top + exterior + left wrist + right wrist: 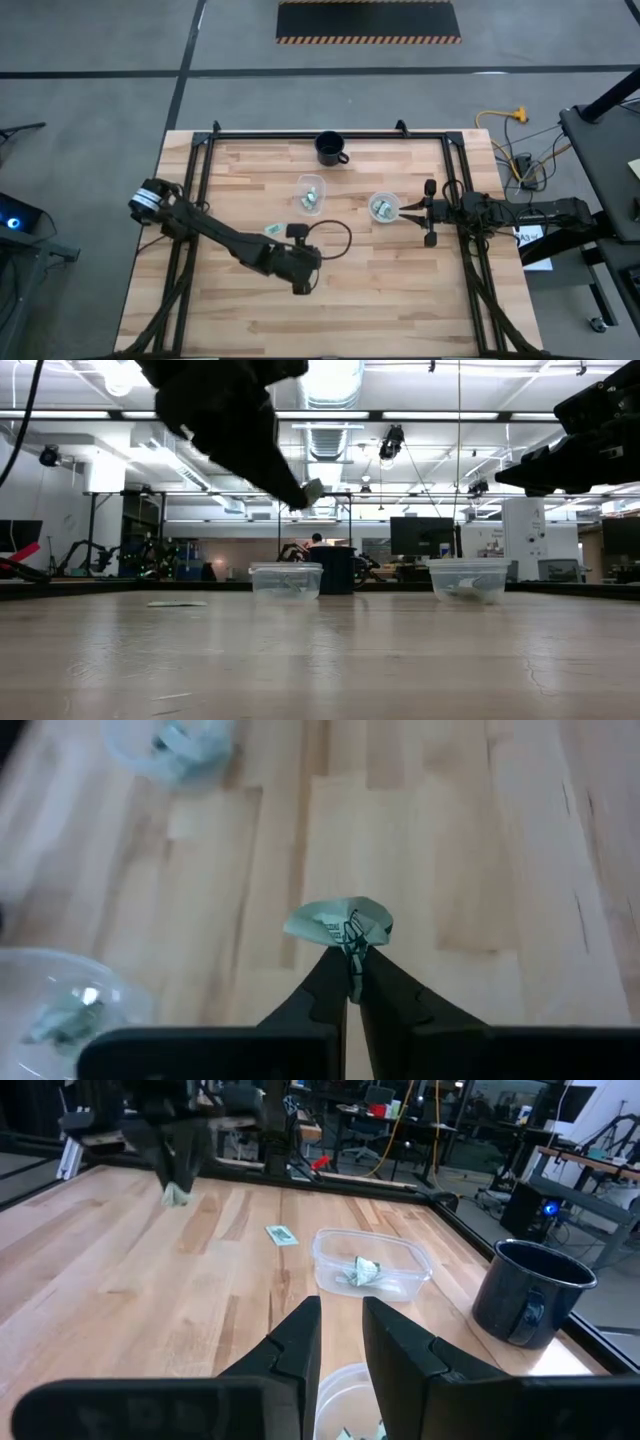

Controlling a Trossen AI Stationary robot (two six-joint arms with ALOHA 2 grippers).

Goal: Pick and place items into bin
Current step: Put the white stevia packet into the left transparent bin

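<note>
The fingers (350, 982) of the left arm are pinched shut on a small green packet (340, 923), held up over the table (450, 840), so it could slip and fall.

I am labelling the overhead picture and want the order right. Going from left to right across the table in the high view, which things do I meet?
Loose packet → left gripper, shut on a packet → clear cup → dark mug → second clear cup → right gripper.
</note>
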